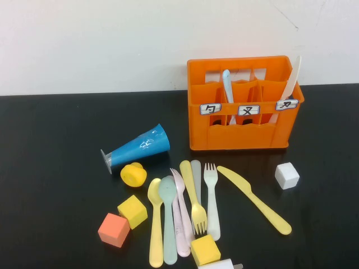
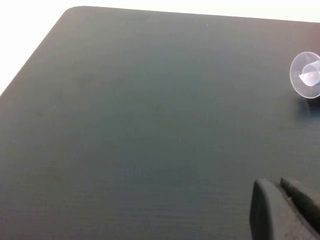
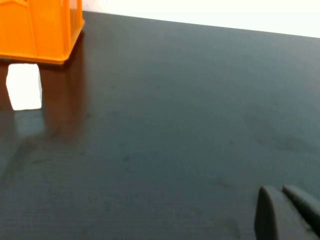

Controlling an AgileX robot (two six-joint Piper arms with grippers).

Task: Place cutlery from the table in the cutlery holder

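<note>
The orange cutlery holder stands at the back of the black table, with a pale spoon and a white knife in it. In front of it lie a yellow spoon, pale green spoon, pink fork, yellow fork, grey knife, white fork and yellow knife. Neither arm shows in the high view. My left gripper and right gripper are shut and empty, well above bare table. The holder's corner shows in the right wrist view.
A blue cone lies left of the holder; its clear base shows in the left wrist view. A yellow round piece, two yellow cubes, an orange cube and a white cube sit around the cutlery.
</note>
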